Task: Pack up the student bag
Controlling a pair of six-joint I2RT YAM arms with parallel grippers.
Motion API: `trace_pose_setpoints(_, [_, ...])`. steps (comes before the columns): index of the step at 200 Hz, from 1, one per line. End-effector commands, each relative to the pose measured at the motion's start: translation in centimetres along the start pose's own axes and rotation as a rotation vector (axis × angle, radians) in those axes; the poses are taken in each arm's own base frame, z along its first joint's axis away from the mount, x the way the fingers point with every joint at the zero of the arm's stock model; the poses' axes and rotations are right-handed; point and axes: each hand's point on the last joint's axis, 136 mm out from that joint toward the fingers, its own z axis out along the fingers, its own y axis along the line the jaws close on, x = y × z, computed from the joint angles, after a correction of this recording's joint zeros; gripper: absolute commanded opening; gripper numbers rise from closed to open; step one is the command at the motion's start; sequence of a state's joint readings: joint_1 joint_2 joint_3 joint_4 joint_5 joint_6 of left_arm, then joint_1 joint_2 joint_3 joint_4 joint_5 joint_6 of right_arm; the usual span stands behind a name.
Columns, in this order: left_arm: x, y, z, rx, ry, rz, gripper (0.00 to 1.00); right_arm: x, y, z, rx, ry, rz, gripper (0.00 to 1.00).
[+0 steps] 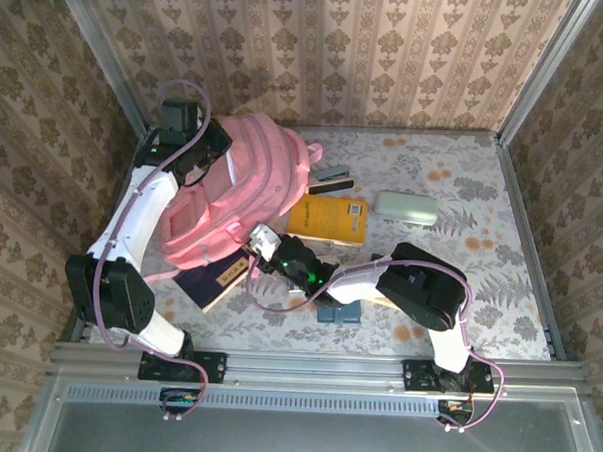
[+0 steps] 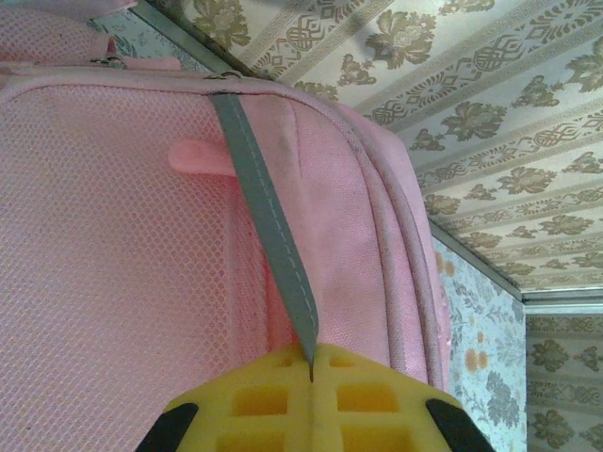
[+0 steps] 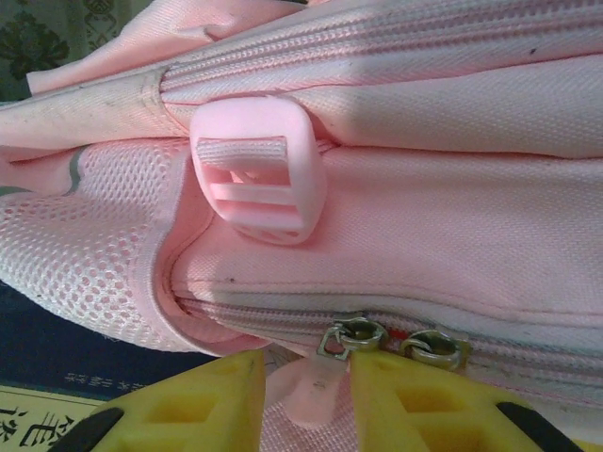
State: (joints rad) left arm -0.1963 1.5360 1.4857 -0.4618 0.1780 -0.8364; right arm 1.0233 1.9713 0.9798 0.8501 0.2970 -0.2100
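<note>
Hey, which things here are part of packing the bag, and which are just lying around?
In use: student bag; left gripper, pinching its grey strap; right gripper, around a pink zip pull.
Lying loose, perhaps to pack: yellow book; mint case; small dark object; blue book partly under the bag.

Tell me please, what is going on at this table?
Two robot arms are working on a pink backpack. The left gripper is shut on its grey strap. The right gripper sits around a pink zip tab, but a firm grip is not certain. A yellow book lies beside the bag, not yet packed.
</note>
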Motion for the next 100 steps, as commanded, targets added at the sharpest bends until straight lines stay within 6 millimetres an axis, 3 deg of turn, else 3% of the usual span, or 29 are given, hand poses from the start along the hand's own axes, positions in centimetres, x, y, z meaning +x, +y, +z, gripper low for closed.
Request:
trace_pose_setpoints(1, [-2.8, -3.1, -2.8, 0.122, -0.109, 0.006, 0.00, 0.4, -1.8, -0.1, 0.081, 0.007, 0.022, 0.32])
trace_pose_setpoints(66, [-2.8, -2.7, -2.6, 0.125, -0.111, -0.010, 0.00, 1.0, -3.7, -1.2, 0.143, 0.008, 0.058, 0.27])
trace_pose_setpoints(100, [-2.9, -2.7, -2.7, 0.125, -0.115, -0.013, 0.00, 0.5, -3.5, -1.3, 0.111, -0.007, 0.087, 0.12])
